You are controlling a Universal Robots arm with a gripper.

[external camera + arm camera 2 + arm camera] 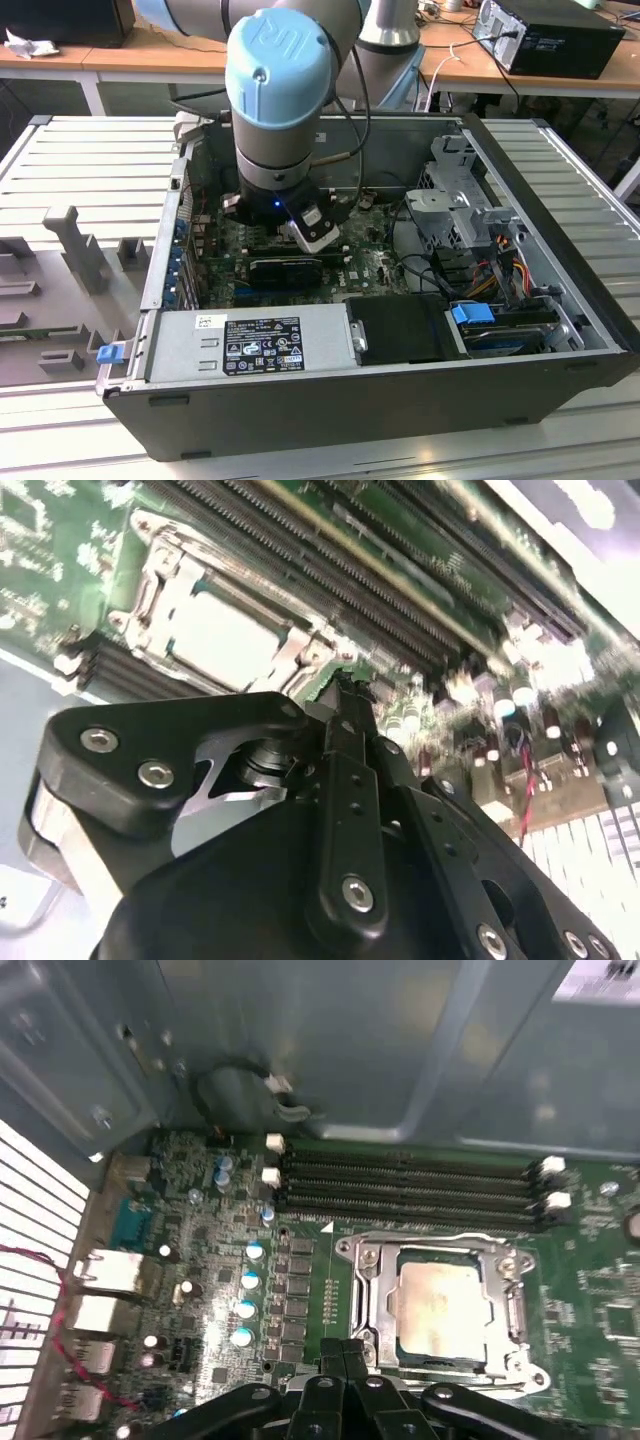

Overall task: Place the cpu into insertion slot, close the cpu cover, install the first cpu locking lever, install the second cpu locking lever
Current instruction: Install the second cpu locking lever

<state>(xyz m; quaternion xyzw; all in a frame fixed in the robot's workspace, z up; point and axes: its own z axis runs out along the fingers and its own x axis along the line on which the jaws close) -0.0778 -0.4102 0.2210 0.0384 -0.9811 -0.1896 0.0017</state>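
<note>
The cpu [440, 1305] [220, 640], pale silver-beige, lies flat in the insertion slot [352, 1252] on the green board. The cpu cover [372, 1300] [160, 585] lies down over it as a silvery frame, with the chip's face showing through its cut-out. My gripper [345, 1355] [345, 685] is shut with nothing between its fingertips, and the tips sit just off one edge of the socket, near a corner. In the exterior view the gripper [310, 235] reaches down into the open computer case, and the arm hides the socket there.
Four long black memory slots [410, 1185] run beside the socket. A row of blue-topped capacitors [248, 1295] stands on its other side. The grey power supply [250, 340] fills the case's near side, and a drive cage [460, 200] with cables stands at the exterior view's right.
</note>
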